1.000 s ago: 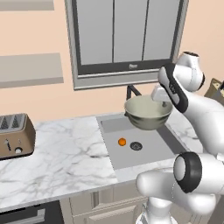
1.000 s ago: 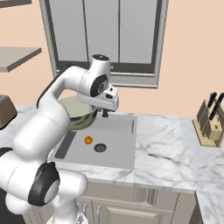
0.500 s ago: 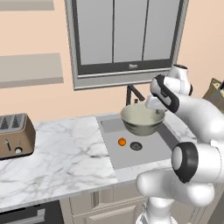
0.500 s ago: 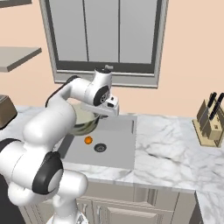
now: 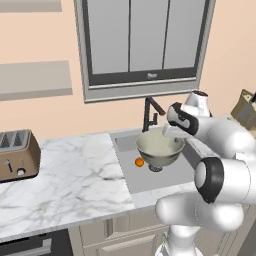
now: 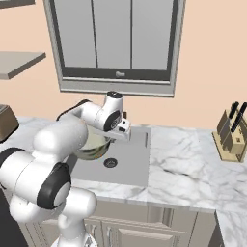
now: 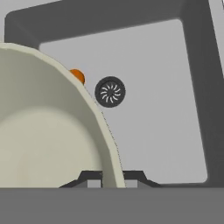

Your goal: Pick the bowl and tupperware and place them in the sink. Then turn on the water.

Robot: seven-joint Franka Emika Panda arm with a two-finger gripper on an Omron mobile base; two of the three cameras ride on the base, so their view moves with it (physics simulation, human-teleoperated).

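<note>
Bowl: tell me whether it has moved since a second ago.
Yes. The bowl, pinched at its rim by the gripper, has dropped lower against the black faucet, into the sink.

bowl [image 6: 92,144] over sink [image 6: 129,161], knife block [image 6: 231,135] right

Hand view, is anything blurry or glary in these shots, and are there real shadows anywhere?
Hand view: sharp and flat-lit, the bowl rim crisp between the gripper fingertips, no glare on the sink floor. Left base view: even lighting, soft gloss on the bowl, only faint shading inside the sink. Right base view: equally sharp, the arm hides most of the bowl.
</note>
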